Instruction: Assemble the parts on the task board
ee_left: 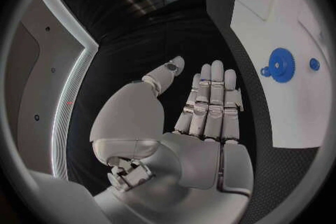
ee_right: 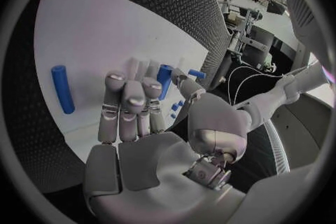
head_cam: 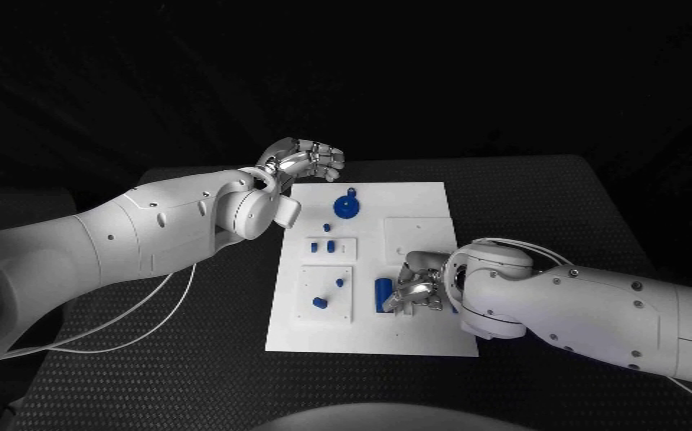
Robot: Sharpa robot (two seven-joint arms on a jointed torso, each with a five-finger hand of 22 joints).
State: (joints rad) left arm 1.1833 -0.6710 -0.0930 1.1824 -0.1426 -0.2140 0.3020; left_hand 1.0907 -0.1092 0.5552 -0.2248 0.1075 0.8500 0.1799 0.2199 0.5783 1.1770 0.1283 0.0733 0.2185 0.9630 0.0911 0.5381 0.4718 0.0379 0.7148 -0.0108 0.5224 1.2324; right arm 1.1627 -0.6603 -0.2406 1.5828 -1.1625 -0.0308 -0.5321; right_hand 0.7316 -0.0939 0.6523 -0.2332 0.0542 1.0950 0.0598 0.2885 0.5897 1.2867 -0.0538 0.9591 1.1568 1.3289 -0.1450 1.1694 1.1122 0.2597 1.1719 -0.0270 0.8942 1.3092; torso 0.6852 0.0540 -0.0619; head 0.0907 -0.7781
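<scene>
A black table (head_cam: 548, 201) with a fine dotted weave carries the scene. The white task board (head_cam: 426, 213) lies flat on it at the middle, long side running from near to far. A thin white cable (head_cam: 144, 323) loops across the table's near left corner.

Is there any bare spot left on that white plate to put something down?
Yes, probably: the task board is bare along its far right corner and along the near edge. It is crowded around the blue gear and by the right hand.
</scene>
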